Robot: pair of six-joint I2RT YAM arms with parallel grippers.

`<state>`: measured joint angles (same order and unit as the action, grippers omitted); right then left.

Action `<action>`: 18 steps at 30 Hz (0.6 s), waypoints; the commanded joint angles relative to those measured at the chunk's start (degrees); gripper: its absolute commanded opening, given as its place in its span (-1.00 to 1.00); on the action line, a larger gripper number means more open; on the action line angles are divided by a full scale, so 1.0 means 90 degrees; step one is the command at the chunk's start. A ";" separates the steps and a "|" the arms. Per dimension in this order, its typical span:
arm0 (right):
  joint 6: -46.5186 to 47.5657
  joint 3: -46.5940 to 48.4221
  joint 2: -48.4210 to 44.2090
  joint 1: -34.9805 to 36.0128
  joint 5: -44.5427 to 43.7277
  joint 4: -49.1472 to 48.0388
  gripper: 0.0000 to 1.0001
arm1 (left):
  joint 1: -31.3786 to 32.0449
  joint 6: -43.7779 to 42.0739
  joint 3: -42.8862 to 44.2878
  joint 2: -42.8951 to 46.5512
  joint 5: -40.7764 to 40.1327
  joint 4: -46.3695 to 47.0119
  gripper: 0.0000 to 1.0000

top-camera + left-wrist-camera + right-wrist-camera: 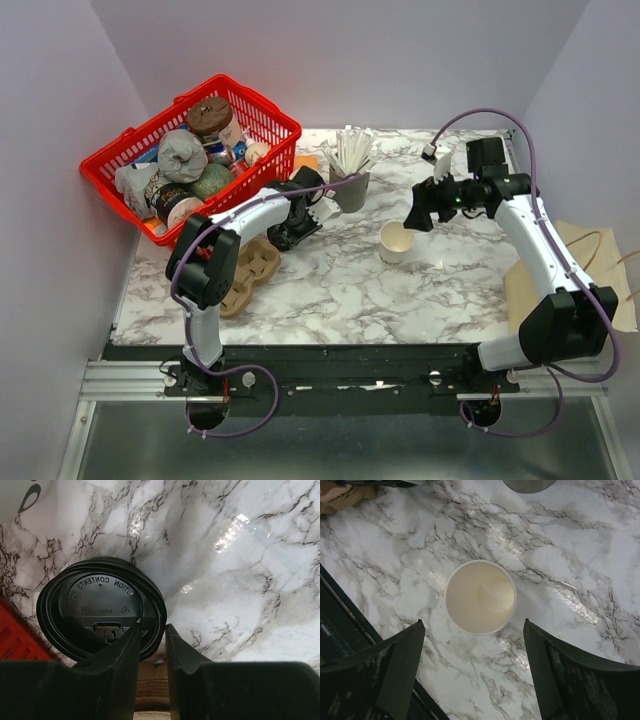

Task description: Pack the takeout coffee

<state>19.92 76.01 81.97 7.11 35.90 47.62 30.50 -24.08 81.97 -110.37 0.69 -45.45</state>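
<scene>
One cream paper cup [397, 242] stands open and lidless mid-tabletop. The right gripper [472, 625] hangs over it, fingers spread wide, touching nothing. Toward the left edge, beside one red basket [260, 102], the left gripper [153, 629] straddles a black lid's [100, 600] rim, fingers nearly together. Whether it pinches, and how many lids are stacked, I cannot tell.

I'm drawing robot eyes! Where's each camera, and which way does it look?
Top external: above, behind the robot, looking down on the marble table; left arm and right arm show.
Left wrist: on left arm, facing down at a black lid; left pincer shows.
Right wrist: on right arm, facing down into an open paper cup; right pincer shows.
Shared: top and right wrist both see that cup.
</scene>
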 commanded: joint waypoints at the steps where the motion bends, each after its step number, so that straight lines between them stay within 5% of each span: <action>1: -0.0055 0.0256 0.0110 0.0010 0.0113 -0.0007 0.78 | -0.0059 -0.0079 0.0227 0.0007 -0.0155 -0.0047 -0.32; 10: -0.0036 0.0197 0.0101 0.0010 0.0083 -0.0027 0.78 | -0.0127 -0.0108 0.0316 -0.0061 -0.0077 -0.0213 -0.59; 18: -0.0055 0.0207 0.0130 0.0010 0.0083 -0.0056 0.78 | -0.0176 -0.0108 0.0355 -0.0139 -0.0077 -0.0311 -0.60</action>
<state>19.90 76.77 82.52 7.11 35.90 47.59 29.34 -24.45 83.59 -110.65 0.51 -46.57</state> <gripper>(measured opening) 0.888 0.198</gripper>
